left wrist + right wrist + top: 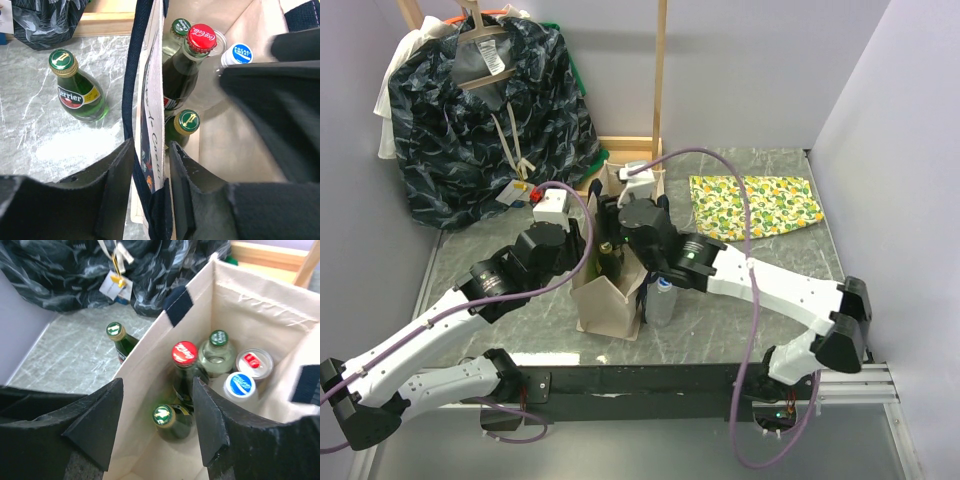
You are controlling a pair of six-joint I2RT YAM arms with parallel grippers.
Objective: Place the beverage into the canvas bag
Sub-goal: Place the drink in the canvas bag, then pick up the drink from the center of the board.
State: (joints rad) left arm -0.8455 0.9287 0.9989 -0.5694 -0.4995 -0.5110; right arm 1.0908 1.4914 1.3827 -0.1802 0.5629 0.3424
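Five drinks stand inside the canvas bag (150,365), which sits upright mid-desk toward the near edge: a red-capped Coca-Cola bottle (184,354), a green-capped clear bottle (218,340), a can (254,362), a blue-capped bottle (240,385) and a green Perrier bottle (162,415). A second Perrier bottle (75,90) stands on the desk (30,130) just outside the bag's wall. The left claw (151,150) sits astride that wall, jaws slightly apart. The right claw (157,385) hangs over the bag's mouth, jaws wide and empty.
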